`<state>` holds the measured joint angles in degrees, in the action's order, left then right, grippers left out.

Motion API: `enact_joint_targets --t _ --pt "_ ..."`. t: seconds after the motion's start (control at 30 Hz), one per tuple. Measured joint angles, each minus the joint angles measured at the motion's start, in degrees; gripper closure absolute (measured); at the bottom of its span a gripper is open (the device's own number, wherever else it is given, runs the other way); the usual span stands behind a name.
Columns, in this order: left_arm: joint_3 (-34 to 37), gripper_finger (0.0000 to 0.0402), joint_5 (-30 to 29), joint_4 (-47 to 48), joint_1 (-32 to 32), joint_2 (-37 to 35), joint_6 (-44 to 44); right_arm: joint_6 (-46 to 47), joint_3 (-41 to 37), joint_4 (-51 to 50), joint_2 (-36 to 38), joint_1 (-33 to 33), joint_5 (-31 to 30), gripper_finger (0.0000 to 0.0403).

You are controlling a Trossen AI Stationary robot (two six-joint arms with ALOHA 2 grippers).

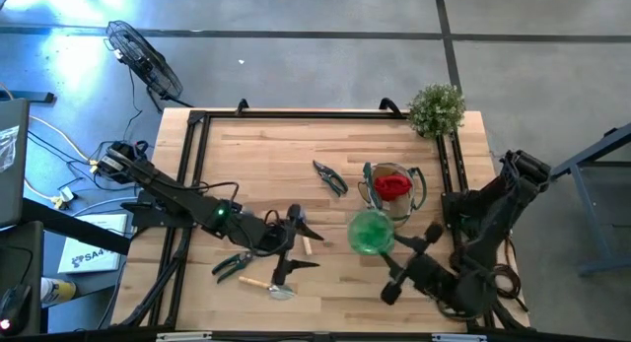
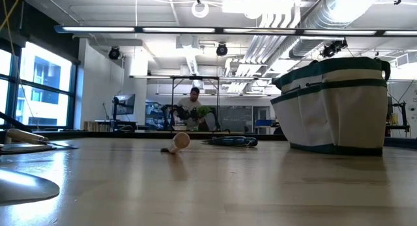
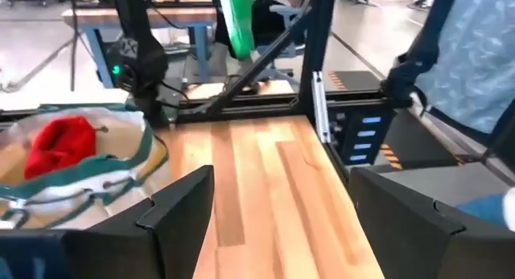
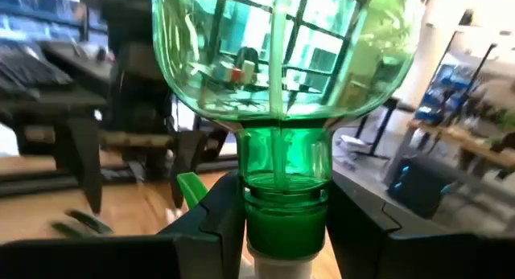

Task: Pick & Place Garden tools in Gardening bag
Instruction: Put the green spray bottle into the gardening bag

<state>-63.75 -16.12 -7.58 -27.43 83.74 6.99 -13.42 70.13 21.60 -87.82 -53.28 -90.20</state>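
Seen from above, the right pincer (image 1: 386, 245) carries the green spray bottle (image 1: 372, 232) clear of the counter (image 1: 256, 150), just beside the gardening bag (image 1: 418, 198), whose open mouth already shows the red glove-like piece (image 1: 392, 185); the bottle's round body looks about as wide as the free part of the opening, so a release slightly off centre could catch the rim or a loop handle and send the bottle rolling across the wood. The left pincer (image 1: 294, 236) waits with fingers spread among the tools not yet bagged: green-handled shears (image 1: 234, 266), a wooden-handled trowel (image 1: 266, 284), and grey shears (image 1: 330, 177) farther up, while a bushy plant (image 1: 437, 108) stands at the far corner. At counter level, the bag (image 2: 335, 105) stands upright on soft fabric walls with nothing bracing it, so a nudge from the descending bottle could tip or slide it; a wooden handle end (image 2: 180, 141) lies out in the open beyond. The left wrist camera shows its own dark fingers (image 3: 179, 211) wide apart over bare planks, the bag (image 3: 121, 170) close by, so a careless reach by this arm might snag it. The right wrist camera shows the pincer clamped on the bottle's narrow neck (image 4: 285, 207) only, the bulky body (image 4: 282, 46) overhanging; that lever could twist the bottle in the grip during a quick swing.
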Motion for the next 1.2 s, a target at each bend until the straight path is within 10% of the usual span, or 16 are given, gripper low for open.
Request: enact_joint_targets --t 0.7,0.87,1.2 --pt "-0.04 0.0119 9.03 8.24 0.01 -0.02 4.04 5.85 0.00 -10.44 24.07 16.01 0.09 0.0276" --pt "-0.04 0.0119 9.22 8.68 0.01 -0.02 4.04 26.83 0.02 -31.85 28.21 18.42 1.12 0.0276" --pt "-0.04 0.0119 9.16 9.11 0.01 -0.02 3.98 89.50 -3.64 -85.59 25.51 30.87 31.53 0.0276"
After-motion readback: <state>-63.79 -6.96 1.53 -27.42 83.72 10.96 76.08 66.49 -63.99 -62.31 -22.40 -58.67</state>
